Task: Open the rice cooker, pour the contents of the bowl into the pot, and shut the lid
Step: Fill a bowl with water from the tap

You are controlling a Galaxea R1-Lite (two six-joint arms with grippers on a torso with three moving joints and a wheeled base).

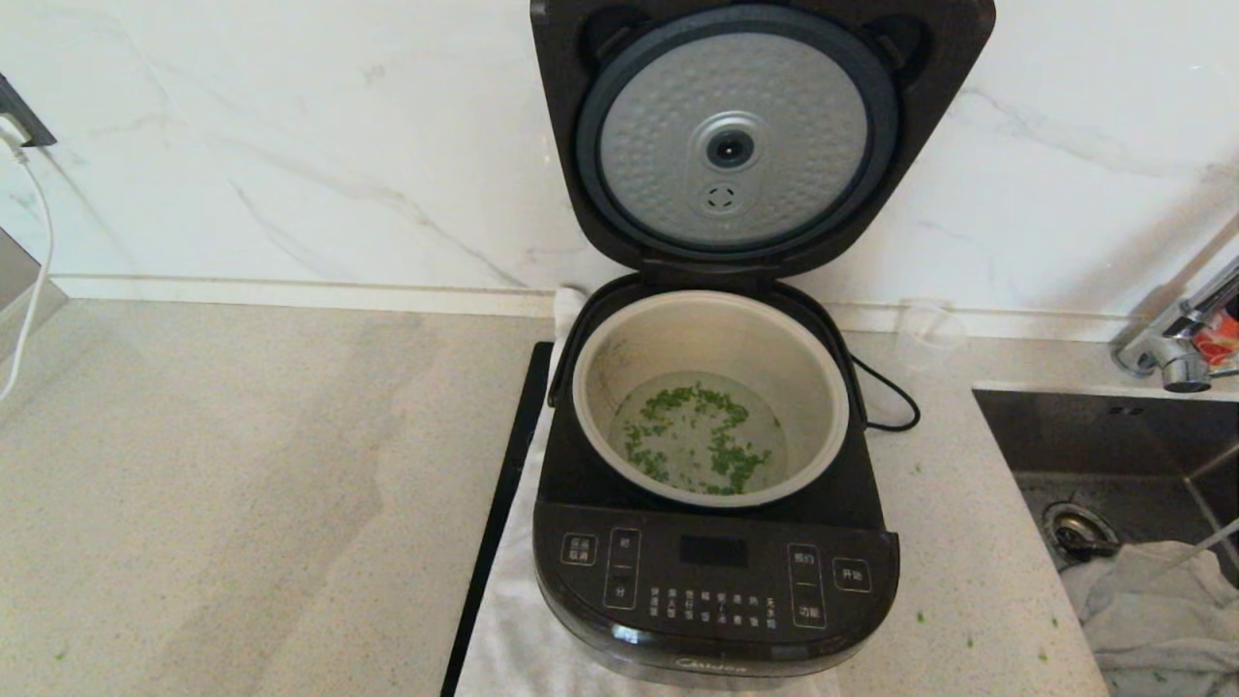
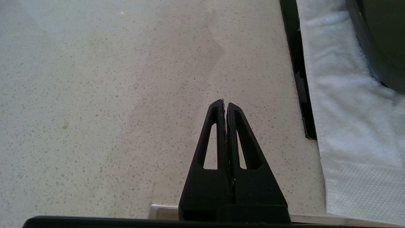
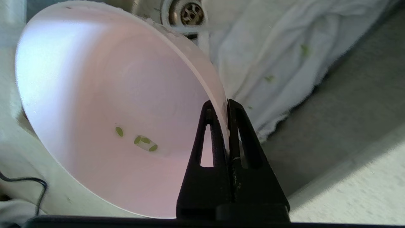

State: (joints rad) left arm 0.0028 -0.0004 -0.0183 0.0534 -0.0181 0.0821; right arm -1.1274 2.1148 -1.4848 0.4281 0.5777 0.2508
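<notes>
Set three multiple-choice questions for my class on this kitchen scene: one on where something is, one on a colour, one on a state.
1. Where are most of the chopped bits?
A. In the pot
B. In the bowl
C. On the lid

2. What colour are those bits?
A. Red
B. Green
C. Brown

3. How does the cooker's lid stand?
A. Latched shut
B. Taken off and lying on the counter
C. Swung up, open

Answers:
1 A: the bits float in liquid inside the pot; the bowl, pinched at its rim by the right gripper, holds only a few.
2 B: they are bright green.
3 C: the lid of the rice cooker stands upright, silver underside showing.
</notes>
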